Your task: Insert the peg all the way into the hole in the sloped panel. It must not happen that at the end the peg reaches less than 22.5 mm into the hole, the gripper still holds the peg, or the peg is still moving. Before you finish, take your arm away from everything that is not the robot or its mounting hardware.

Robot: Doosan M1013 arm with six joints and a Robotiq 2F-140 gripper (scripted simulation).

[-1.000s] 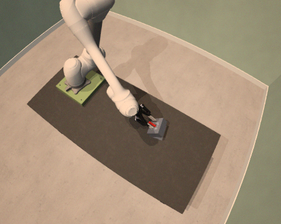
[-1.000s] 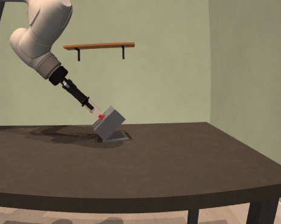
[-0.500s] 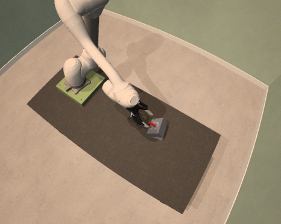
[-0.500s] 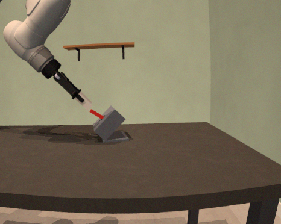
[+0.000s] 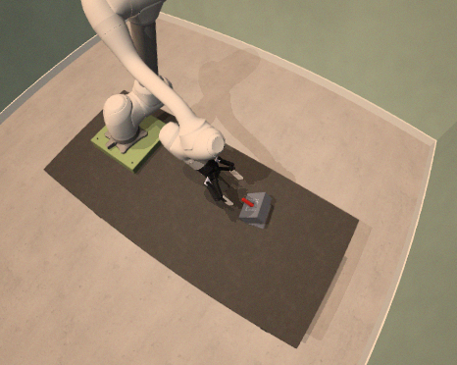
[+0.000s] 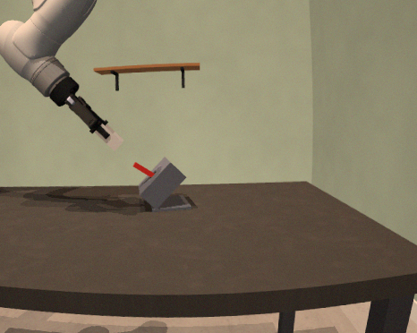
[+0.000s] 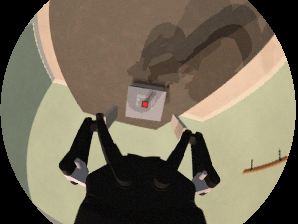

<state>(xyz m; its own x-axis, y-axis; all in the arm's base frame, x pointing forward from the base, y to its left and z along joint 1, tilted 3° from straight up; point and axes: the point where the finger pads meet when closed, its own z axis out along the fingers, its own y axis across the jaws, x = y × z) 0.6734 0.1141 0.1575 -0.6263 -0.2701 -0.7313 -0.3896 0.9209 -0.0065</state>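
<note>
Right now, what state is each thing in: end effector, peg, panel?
End effector: open, holding nothing, apart from the peg.
Peg: lodged in the hole, part of its red shaft sticking out, not fully in.
Sloped panel: tilted on its base on the table.

Open gap between hand (image 6: 113,140) and peg (image 6: 143,169); peg protrudes from panel (image 6: 162,183)
</note>
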